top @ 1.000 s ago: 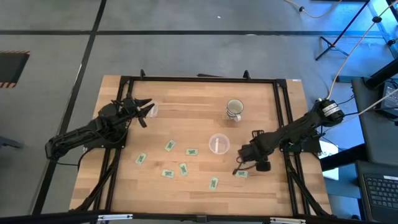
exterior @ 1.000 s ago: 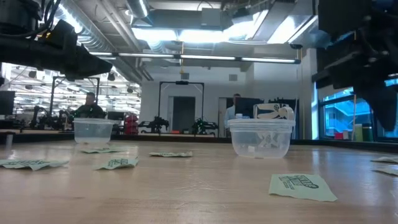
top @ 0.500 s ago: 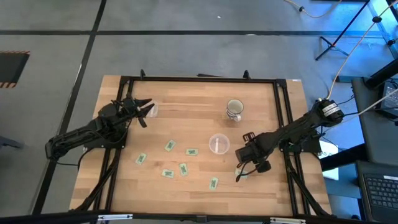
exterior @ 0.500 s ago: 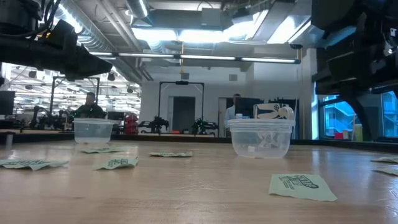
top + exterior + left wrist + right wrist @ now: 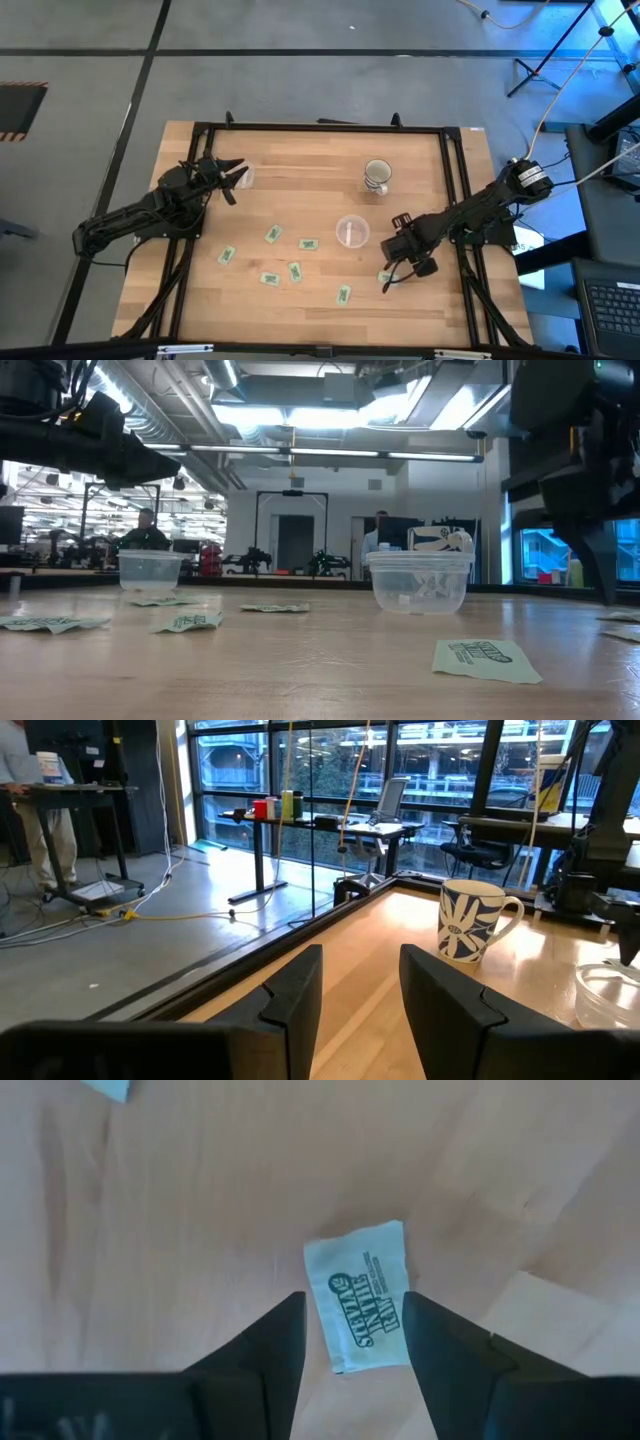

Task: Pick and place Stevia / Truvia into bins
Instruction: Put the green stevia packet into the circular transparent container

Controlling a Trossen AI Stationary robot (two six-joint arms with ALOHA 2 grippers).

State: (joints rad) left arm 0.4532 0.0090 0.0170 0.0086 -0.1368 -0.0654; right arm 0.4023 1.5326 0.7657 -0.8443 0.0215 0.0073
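My right gripper [image 5: 388, 281] points down, open, over a pale green and white Stevia sachet [image 5: 362, 1310] lying flat on the wood near the table's right side. Its fingers [image 5: 283, 1335] stand on either side of the sachet, and I see no touch. In the low view one fingertip [image 5: 608, 596] hangs just above the table. Several more sachets [image 5: 295, 271] lie flat across the table's near middle. One clear cup [image 5: 351, 231] stands mid-table, and another [image 5: 246, 177] stands by my left gripper [image 5: 234, 173]. That gripper is open and waits, raised, at the far left.
A white mug with dark markings [image 5: 377, 176] stands toward the far edge, right of centre, also showing in the left wrist view [image 5: 470, 920]. A black frame [image 5: 320, 128] runs round the table top. People stand in the room beyond the table [image 5: 146, 530].
My right gripper has tipped to point straight down and come lower, toward the sachet near the table's right side. It stays open. The sachets, cups and left arm have kept still.
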